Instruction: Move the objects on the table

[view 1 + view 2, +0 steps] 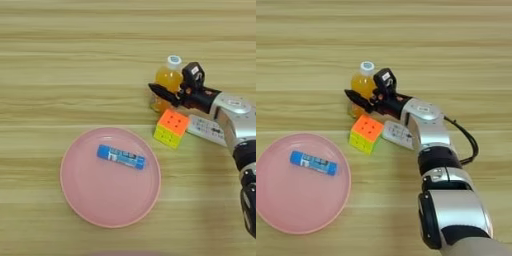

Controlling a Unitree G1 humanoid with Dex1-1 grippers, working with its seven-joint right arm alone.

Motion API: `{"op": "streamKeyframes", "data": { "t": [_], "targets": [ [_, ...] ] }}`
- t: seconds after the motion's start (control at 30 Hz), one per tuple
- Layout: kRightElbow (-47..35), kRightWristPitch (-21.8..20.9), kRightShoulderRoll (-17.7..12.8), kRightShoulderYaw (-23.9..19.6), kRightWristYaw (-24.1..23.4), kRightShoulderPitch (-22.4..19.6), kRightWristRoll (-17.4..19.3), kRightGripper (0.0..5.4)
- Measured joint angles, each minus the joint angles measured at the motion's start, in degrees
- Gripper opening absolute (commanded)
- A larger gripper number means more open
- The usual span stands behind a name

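The blue tube [121, 157] is seen lying on the pink plate [80, 195], well left of the gripper [167, 93]. The juice bottle [167, 80] is not yet clasped, the gripper still closing on it; cube [171, 128] and remote [206, 129], just below it, are left untouched.

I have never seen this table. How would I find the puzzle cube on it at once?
Start at the large round pink plate on the wooden table. Just past its upper right rim stands the puzzle cube, in front of the orange-juice bottle and left of the white remote control. It is the only blocky thing, orange on top and yellow on its sides.
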Motion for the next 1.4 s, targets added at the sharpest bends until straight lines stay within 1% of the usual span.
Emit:
{"op": "streamKeyframes", "data": {
  "t": [0.33,0.53,0.77,0.83,0.9,1.03,1.1,1.17,1.23,1.27,1.4],
  "targets": [
    [-0.4,-0.4,0.0,-0.1,0.1,0.0,0.0,3.41],
    [-11.2,3.1,0.8,0.0,1.7,2.6,2.5,3.4],
    [-27.1,10.5,1.6,1.3,3.6,8.7,5.4,3.4],
    [-31.0,12.5,1.7,1.9,4.3,10.2,5.7,3.4],
    [-35.4,14.3,1.7,2.2,4.7,11.2,6.8,3.4],
    [-43.9,16.2,1.4,2.3,5.4,11.3,9.3,3.39],
    [-46.8,17.1,1.3,2.5,6.0,11.5,10.2,3.39],
    [-49.5,17.6,1.1,3.0,7.4,12.7,11.9,3.39],
    [-51.1,18.2,0.8,3.4,8.3,13.7,12.6,3.39],
    [-53.1,18.3,0.4,3.9,10.0,15.3,14.2,3.39],
    [-57.4,18.4,-0.5,4.2,13.3,16.8,17.3,3.39]
  ]
}}
